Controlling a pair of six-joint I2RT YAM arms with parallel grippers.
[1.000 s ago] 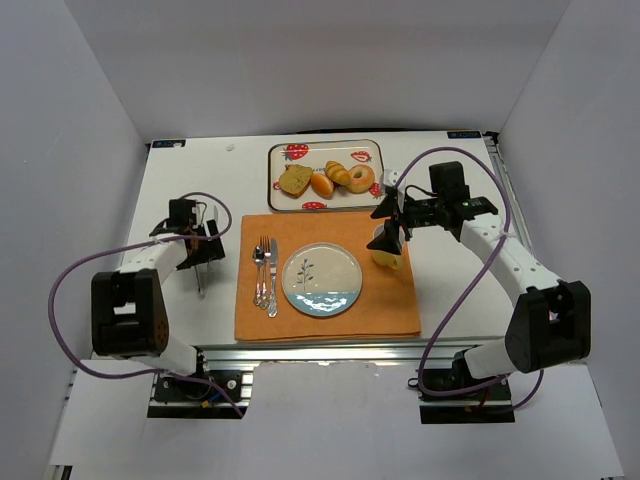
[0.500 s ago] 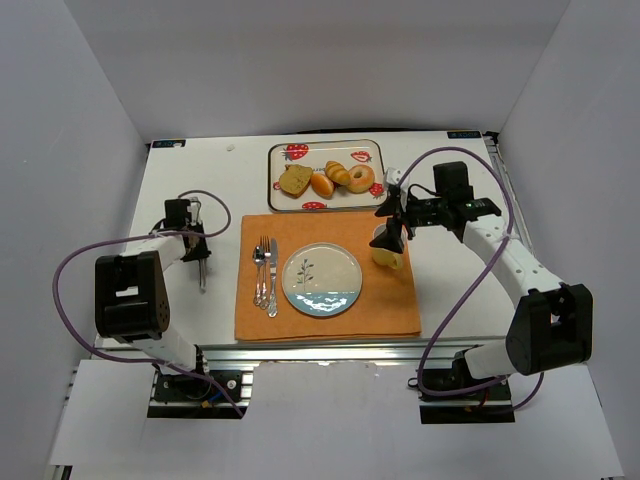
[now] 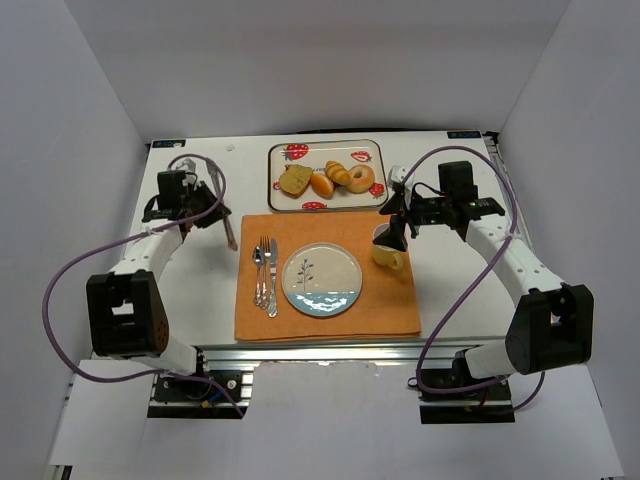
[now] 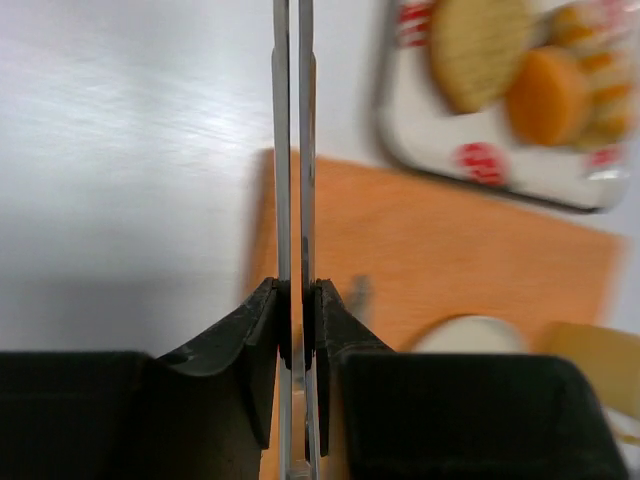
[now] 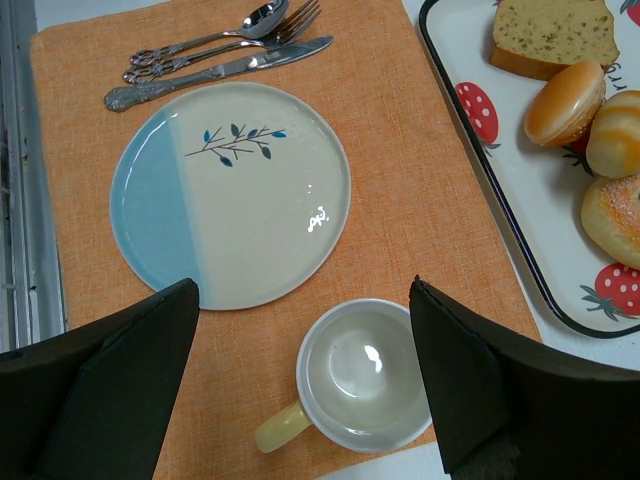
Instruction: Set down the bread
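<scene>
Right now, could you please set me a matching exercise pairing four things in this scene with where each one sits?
Things:
1. plate
2. mug
3. bread slice
4. tongs

Places:
A. gripped in the left pincer
B. on the strawberry tray
C. middle of the orange mat
D. near the mat's right edge

Pairs: 1-C, 2-D, 3-B, 4-A.

The placemat (image 5: 400,200) is orange, with a woven texture. On it, the plate (image 5: 230,190) is cream with a pale blue band on its near side and a dark blue leafy sprig. The mug (image 5: 365,370) is yellow with a white inside. At the far side, the tray (image 5: 465,50) is white, dark-rimmed and dotted with red strawberries. The bread slice (image 5: 553,35) is speckled tan and the bun (image 5: 565,103) glossy golden. The cutlery (image 5: 220,50) and tongs (image 4: 283,150) are silver, the table (image 3: 190,290) white, and my fingers (image 5: 100,390) black.
</scene>
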